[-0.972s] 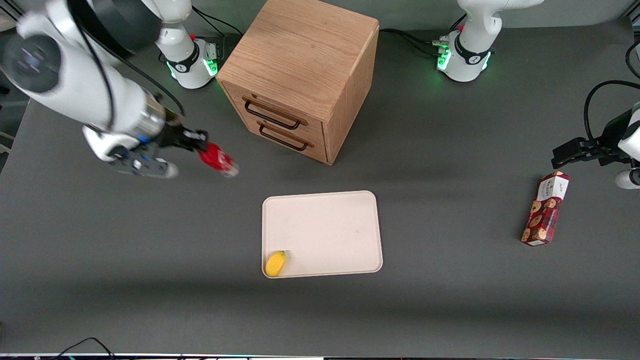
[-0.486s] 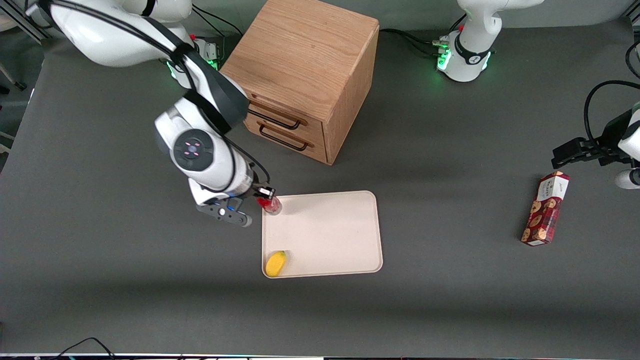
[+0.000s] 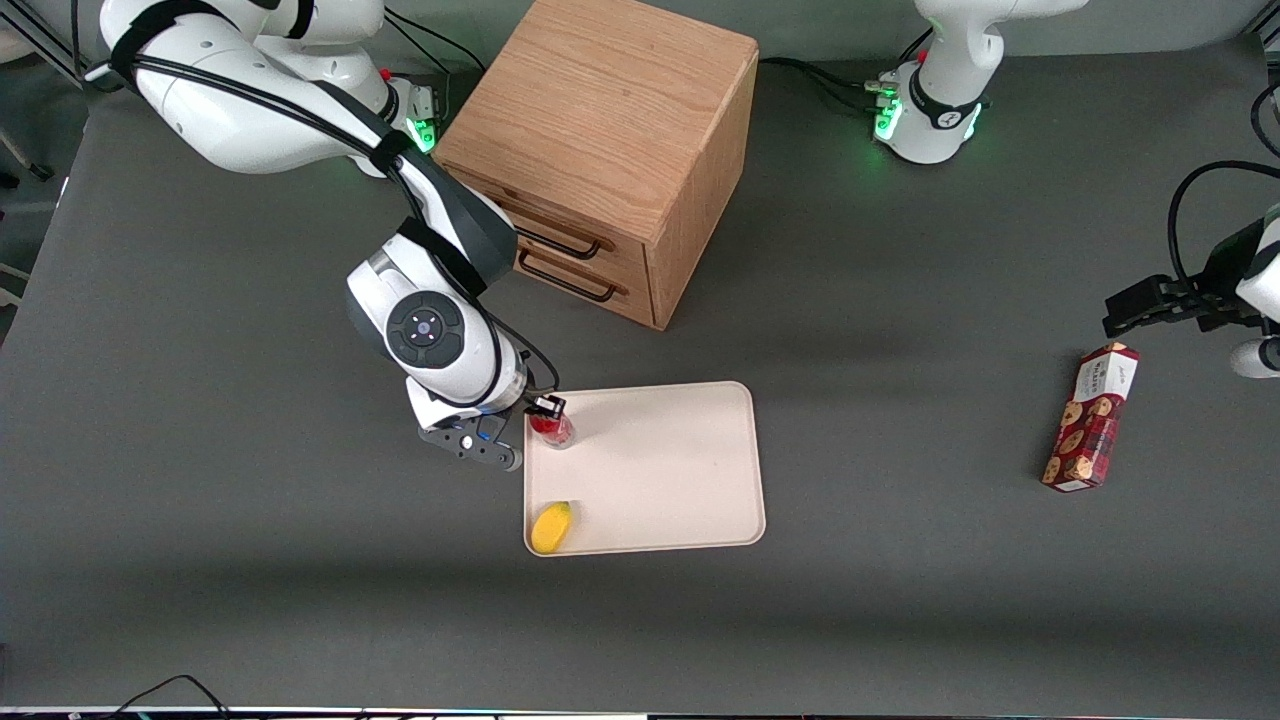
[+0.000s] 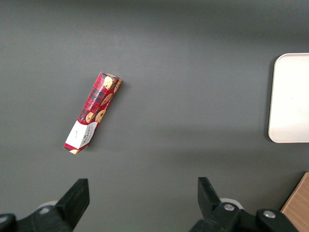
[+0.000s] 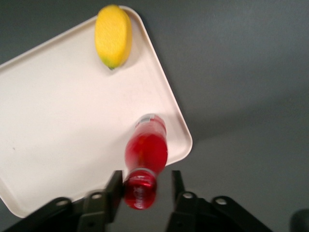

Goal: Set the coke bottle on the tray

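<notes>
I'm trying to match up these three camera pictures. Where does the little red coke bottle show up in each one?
Front view: the coke bottle stands over the tray's corner nearest the wooden cabinet, released by the gripper.
Right wrist view: the coke bottle sits between the fingers, above the tray.
Left wrist view: not in it; only an edge of the tray shows.
Shared landmark: the tray.

A robotics lab. White arm bases with green lights (image 3: 928, 112) are bolted to a dark grey matte table (image 3: 900, 560). Black cables (image 3: 1195, 200) trail across it.
</notes>
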Controlling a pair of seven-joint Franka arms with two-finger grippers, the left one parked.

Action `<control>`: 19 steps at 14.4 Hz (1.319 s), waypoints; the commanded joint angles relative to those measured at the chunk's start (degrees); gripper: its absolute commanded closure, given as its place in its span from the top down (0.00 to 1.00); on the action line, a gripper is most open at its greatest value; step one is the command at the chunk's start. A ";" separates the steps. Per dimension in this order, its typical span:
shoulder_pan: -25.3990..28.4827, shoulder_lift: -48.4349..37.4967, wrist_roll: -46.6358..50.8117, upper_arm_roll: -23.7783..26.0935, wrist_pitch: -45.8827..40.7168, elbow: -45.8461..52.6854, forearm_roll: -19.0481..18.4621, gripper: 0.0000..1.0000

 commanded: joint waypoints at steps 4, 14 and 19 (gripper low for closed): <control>-1.08 -10.05 -8.00 2.01 -14.03 8.63 -2.22 1.00; -3.81 -47.91 -53.66 -28.55 -29.60 -13.32 21.24 1.00; -3.81 -56.49 -56.41 -32.17 -12.85 -33.01 23.00 1.00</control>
